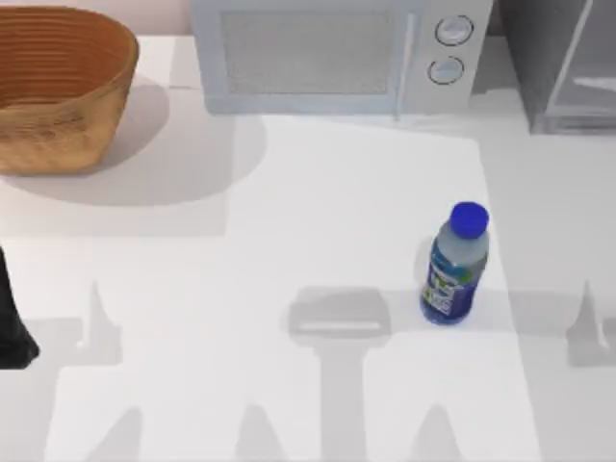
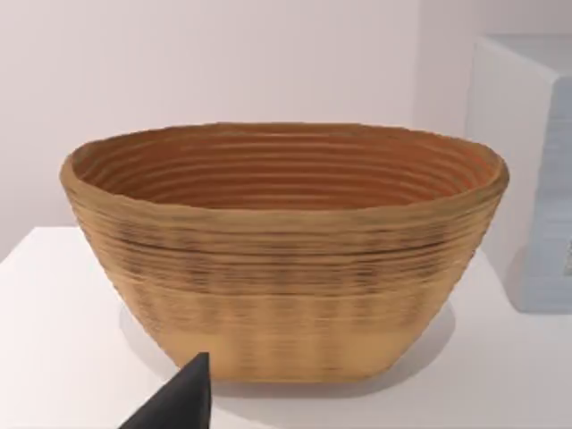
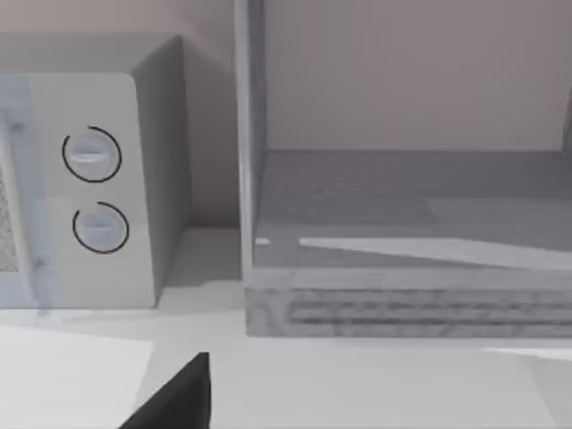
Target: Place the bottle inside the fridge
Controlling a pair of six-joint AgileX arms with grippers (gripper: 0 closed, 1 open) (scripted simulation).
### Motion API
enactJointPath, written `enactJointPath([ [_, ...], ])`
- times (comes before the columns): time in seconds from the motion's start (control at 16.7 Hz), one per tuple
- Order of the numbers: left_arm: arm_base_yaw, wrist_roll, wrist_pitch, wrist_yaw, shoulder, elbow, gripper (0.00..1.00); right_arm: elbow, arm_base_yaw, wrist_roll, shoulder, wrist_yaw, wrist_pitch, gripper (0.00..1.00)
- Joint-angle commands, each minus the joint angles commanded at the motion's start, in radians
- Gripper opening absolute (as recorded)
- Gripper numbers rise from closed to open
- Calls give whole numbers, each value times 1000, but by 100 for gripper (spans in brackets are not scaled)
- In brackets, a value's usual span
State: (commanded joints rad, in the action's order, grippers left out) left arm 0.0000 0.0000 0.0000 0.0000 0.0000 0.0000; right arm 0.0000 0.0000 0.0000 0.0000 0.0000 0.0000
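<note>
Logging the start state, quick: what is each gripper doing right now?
Left gripper: cannot be told, parked facing the basket.
Right gripper: cannot be told, facing the fridge.

Top view: camera above table [image 1: 318, 192], looking down on you; covers basket [image 1: 58, 87] at far left, microwave [image 1: 337, 53] at far middle, fridge [image 1: 568, 67] at far right corner.

Left wrist view: low, near table level, facing basket [image 2: 286, 259] side-on, close. Microwave edge [image 2: 536, 179] at frame side.

Right wrist view: low, level, facing open fridge [image 3: 411, 223] interior, fairly close; microwave knob panel [image 3: 94, 192] beside it.

Shared: your top and left wrist views both cover basket; top and right wrist both cover fridge. All three catch microwave.
</note>
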Motion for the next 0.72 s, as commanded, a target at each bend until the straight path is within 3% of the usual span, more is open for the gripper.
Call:
enactJointPath([
  [0.36, 0, 0, 0, 0, 0, 0, 100, 9, 25, -2, 101, -30, 84, 100],
  [0.72, 0, 0, 0, 0, 0, 0, 100, 39, 106, -19, 504, -144, 412, 100],
])
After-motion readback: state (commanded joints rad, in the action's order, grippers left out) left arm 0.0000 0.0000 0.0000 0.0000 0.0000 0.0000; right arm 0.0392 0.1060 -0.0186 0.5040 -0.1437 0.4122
